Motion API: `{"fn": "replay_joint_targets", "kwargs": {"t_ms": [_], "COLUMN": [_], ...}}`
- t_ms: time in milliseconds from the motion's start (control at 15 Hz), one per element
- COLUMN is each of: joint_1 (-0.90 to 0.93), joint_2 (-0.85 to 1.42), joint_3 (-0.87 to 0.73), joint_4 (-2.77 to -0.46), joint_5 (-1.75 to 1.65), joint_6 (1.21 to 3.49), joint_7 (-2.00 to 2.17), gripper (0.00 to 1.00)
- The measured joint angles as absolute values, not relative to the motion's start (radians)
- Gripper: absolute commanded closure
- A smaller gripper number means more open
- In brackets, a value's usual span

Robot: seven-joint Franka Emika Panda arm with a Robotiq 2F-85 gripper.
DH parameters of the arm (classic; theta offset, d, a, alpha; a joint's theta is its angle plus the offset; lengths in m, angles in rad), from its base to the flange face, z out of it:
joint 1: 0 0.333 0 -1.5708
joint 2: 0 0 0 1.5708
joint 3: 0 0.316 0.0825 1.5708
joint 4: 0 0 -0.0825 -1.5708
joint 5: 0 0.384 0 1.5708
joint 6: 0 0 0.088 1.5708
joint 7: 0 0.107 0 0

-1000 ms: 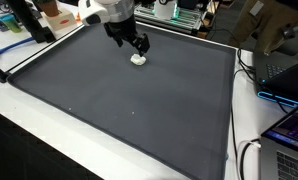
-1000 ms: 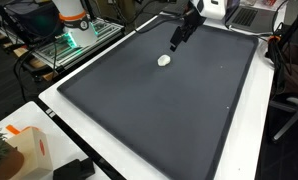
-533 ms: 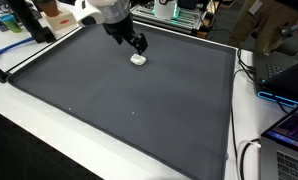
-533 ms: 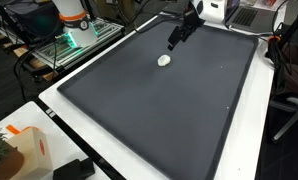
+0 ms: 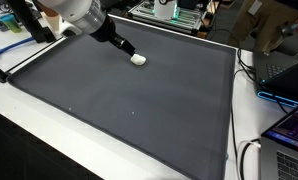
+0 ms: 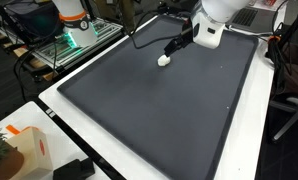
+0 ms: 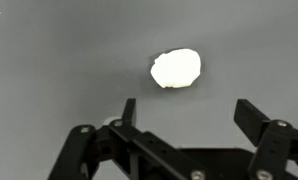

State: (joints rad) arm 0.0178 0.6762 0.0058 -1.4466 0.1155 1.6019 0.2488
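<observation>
A small white lump (image 5: 139,59) lies on the dark grey mat (image 5: 129,110) near its far edge. It shows as a bright rounded blob (image 7: 176,68) in the wrist view, and in an exterior view the lump (image 6: 164,60) sits just beside the fingertips. My gripper (image 5: 128,51) hangs low over the mat right next to the lump; its jaws stand wide apart with nothing between them. In the wrist view the gripper (image 7: 189,112) has the lump just beyond its two dark fingers (image 7: 128,112), slightly off toward one of them. The gripper (image 6: 173,49) is tilted.
The mat is bordered by a white table edge (image 6: 79,115). Laptops and cables (image 5: 284,110) lie along one side. An orange-and-white box (image 6: 24,150) and a second robot base (image 6: 74,25) stand off the mat. Shelving (image 5: 174,12) rises behind.
The arm has swung and turned, keeping the gripper beside the white lump. The lump has not moved. The jaws stay wide apart.
</observation>
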Motion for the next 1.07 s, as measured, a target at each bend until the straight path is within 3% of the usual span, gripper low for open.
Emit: {"fn": "replay_joint_targets", "kwargs": {"t_ms": [667, 1067], "joint_1": [0.007, 0.01], "joint_2": [0.86, 0.87], "joint_3": [0.003, 0.002], "joint_4": [-1.225, -1.21], "joint_5": [0.17, 0.17], "joint_6": [1.44, 1.436], "joint_7": [0.27, 0.27], "gripper": [0.0, 0.0]}}
